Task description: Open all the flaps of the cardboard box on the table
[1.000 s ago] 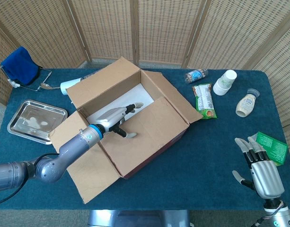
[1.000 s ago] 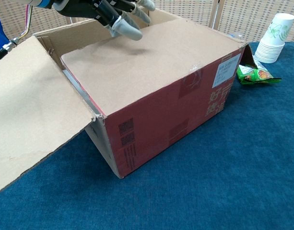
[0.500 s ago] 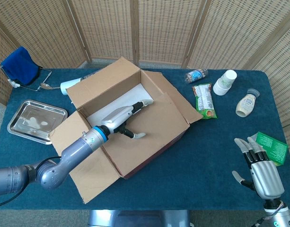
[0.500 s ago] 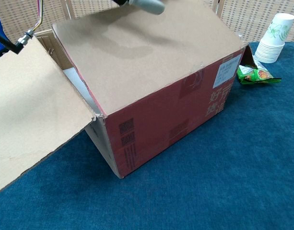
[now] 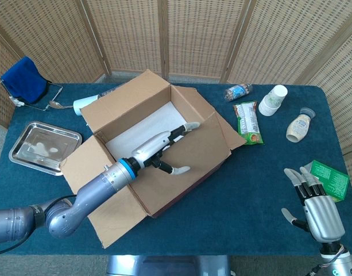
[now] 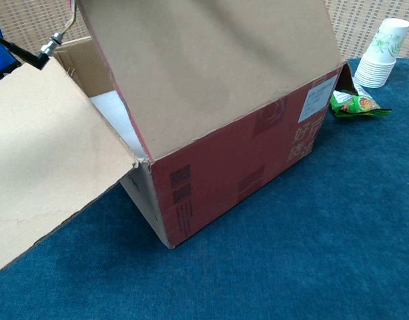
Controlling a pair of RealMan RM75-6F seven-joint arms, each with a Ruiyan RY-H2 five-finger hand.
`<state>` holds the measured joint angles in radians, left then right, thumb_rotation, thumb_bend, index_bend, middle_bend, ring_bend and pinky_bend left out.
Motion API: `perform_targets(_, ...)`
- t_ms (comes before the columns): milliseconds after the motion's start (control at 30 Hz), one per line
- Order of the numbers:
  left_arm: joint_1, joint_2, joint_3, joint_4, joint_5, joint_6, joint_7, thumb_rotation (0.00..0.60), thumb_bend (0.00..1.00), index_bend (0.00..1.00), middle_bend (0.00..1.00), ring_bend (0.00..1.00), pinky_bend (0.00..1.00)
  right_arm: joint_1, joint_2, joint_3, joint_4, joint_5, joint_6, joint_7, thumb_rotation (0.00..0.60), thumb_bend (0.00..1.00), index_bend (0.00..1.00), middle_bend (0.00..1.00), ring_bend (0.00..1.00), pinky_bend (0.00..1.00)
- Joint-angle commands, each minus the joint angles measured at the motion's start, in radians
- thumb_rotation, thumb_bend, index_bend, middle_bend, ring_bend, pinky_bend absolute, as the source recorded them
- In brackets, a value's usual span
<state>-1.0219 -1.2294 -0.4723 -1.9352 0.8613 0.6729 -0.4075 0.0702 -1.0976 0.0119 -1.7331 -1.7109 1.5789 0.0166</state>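
I have the left hand (image 5: 164,150) above the cardboard box (image 5: 158,144) mid-table, fingers spread at the edge of the near flap (image 6: 211,63), which stands tilted up. My right hand (image 5: 316,210) hovers open near the table edge.

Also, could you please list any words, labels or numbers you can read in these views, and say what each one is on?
"好": large pale character on the red side of the cardboard box; the characters below it are cut off and unclear.
White label on the box's upper corner: print too small to read.
Green snack packet: print blurred.
Green packet by the right hand: unreadable.
Bottles, cups: nothing legible.
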Motion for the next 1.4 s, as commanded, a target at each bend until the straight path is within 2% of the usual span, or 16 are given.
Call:
perform_targets(33,0.035,-0.045,-0.032,-0.007,0.074,-0.009,-0.093,0.600,0.03,0.05,0.02,0.14,0.44,0.001,0.001,0.000,-0.001,0.001,-0.002,0.001,0.600,0.21,0.06,0.14,0.02,0.15)
perform_targets(233,0.052,-0.086,-0.042,0.002,0.157,-0.015,-0.172,0.600,0.03,0.05,0.02,0.14,0.44,0.003,0.001,-0.001,-0.001,0.002,-0.008,0.001,0.600,0.21,0.06,0.13,0.02,0.15)
perform_targets(600,0.064,-0.138,-0.039,0.017,0.207,-0.014,-0.260,0.600,0.03,0.03,0.01,0.13,0.43,0.004,0.004,-0.001,0.000,0.004,-0.009,0.008,0.600,0.21,0.06,0.14,0.02,0.16)
perform_targets(667,0.070,-0.138,-0.044,0.013,0.221,-0.013,-0.280,0.600,0.03,0.02,0.00,0.10,0.37,0.005,0.004,-0.002,0.000,0.003,-0.011,0.008,0.600,0.21,0.06,0.14,0.02,0.16)
perform_targets(733,0.077,-0.136,-0.047,0.011,0.240,-0.008,-0.292,0.600,0.03,0.01,0.00,0.02,0.22,0.005,0.004,-0.002,0.000,0.002,-0.012,0.007,0.600,0.21,0.06,0.14,0.02,0.16)
perform_targets(833,0.086,-0.139,-0.037,0.016,0.268,0.013,-0.283,0.600,0.01,0.00,0.00,0.00,0.09,0.006,0.004,-0.004,-0.001,0.001,-0.013,0.008,0.600,0.21,0.06,0.14,0.02,0.16)
perform_targets(1100,0.080,-0.139,-0.010,0.024,0.260,0.013,-0.264,0.600,0.00,0.00,0.00,0.00,0.07,0.005,0.004,-0.009,-0.005,-0.006,-0.014,0.003,0.600,0.21,0.06,0.13,0.02,0.16)
perform_targets(1400,0.069,-0.152,-0.007,0.027,0.240,-0.002,-0.288,0.600,0.00,0.00,0.00,0.00,0.07,0.006,0.005,-0.009,-0.005,-0.006,-0.014,0.005,0.600,0.21,0.06,0.14,0.02,0.15)
